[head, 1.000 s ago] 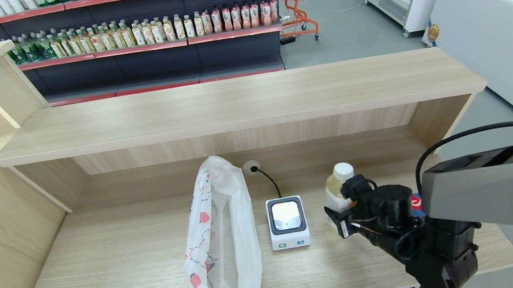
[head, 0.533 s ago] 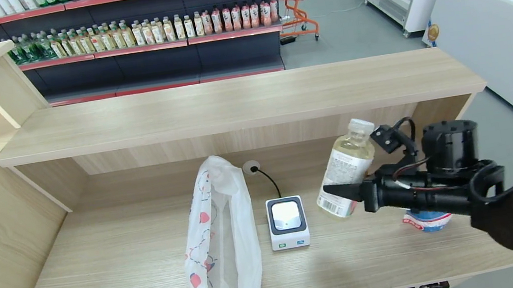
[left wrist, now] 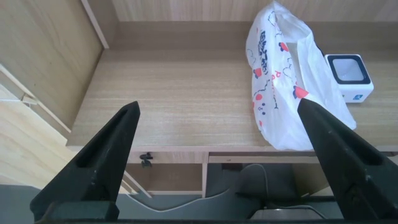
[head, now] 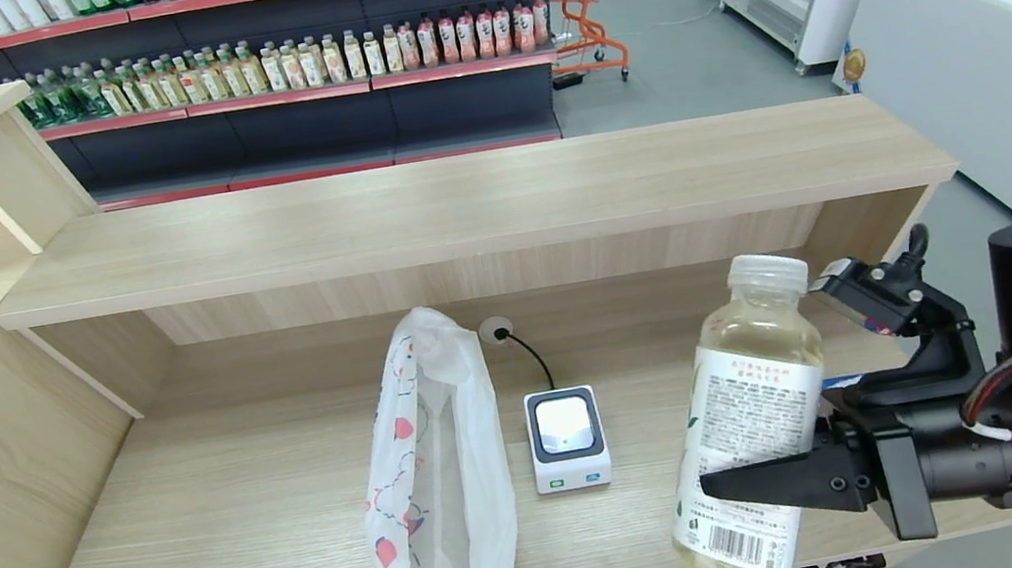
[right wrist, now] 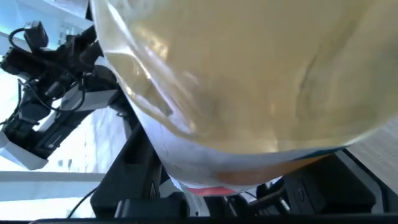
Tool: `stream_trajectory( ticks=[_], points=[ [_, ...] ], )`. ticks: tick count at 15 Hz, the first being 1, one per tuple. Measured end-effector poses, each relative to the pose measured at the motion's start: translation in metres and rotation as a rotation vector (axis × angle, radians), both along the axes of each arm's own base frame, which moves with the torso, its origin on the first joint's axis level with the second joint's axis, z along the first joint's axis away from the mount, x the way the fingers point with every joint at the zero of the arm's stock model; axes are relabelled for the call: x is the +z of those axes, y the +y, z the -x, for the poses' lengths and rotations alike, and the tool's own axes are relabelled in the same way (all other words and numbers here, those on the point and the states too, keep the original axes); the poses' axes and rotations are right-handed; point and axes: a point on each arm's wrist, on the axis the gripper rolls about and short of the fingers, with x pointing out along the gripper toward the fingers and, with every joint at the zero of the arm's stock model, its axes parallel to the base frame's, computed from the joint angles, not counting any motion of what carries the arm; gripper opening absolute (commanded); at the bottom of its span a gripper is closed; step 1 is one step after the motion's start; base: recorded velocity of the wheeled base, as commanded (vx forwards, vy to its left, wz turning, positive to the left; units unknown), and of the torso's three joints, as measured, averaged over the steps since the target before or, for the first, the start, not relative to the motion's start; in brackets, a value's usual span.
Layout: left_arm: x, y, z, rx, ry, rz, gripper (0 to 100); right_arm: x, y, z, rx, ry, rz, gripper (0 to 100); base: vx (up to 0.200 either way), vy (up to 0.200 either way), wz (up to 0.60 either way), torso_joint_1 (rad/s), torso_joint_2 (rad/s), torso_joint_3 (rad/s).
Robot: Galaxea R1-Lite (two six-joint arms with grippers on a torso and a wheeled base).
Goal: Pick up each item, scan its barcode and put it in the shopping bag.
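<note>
I have the right gripper [head: 759,474] clamped across the lower label of the bottle [head: 763,386]. The bottle hangs nearly upright in the lower right of the head view, off the counter [head: 232,521] and well right of the scanner [head: 566,426]. The grip sits just above the barcode [head: 738,541] and leaves it bare, but it faces me, not the scanner window, so I judge a turn is needed. My left gripper [left wrist: 219,109] hangs spread wide and empty, away from the shopping bag [head: 438,472] lying left of the scanner, idle.
</note>
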Motion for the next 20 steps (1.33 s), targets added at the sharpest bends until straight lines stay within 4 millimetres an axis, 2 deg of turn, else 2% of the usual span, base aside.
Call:
stream_trajectory(
  ticks=[4, 7, 16, 20],
  points=[
    [0.000, 0.000, 0.000, 0.000, 0.000, 0.000, 100, 0.009, -0.002, 0.012, 0.025, 0.028, -0.028, 0, 0.000, 0.000, 0.00, 0.000, 0.00, 0.000],
    [0.000, 0.000, 0.000, 0.000, 0.000, 0.000, 100, 0.018, -0.001, 0.018, 0.087, 0.123, -0.049, 0, 0.000, 0.000, 0.00, 0.000, 0.00, 0.000],
    [0.000, 0.000, 0.000, 0.000, 0.000, 0.000, 100, 0.009, 0.002, 0.024, 0.103, 0.197, -0.013, 0, 0.000, 0.000, 0.00, 0.000, 0.00, 0.000],
    [0.000, 0.000, 0.000, 0.000, 0.000, 0.000, 100, 0.008, 0.001, 0.024, 0.060, 0.196, 0.005, 0, 0.000, 0.000, 0.00, 0.000, 0.00, 0.000]
  ],
)
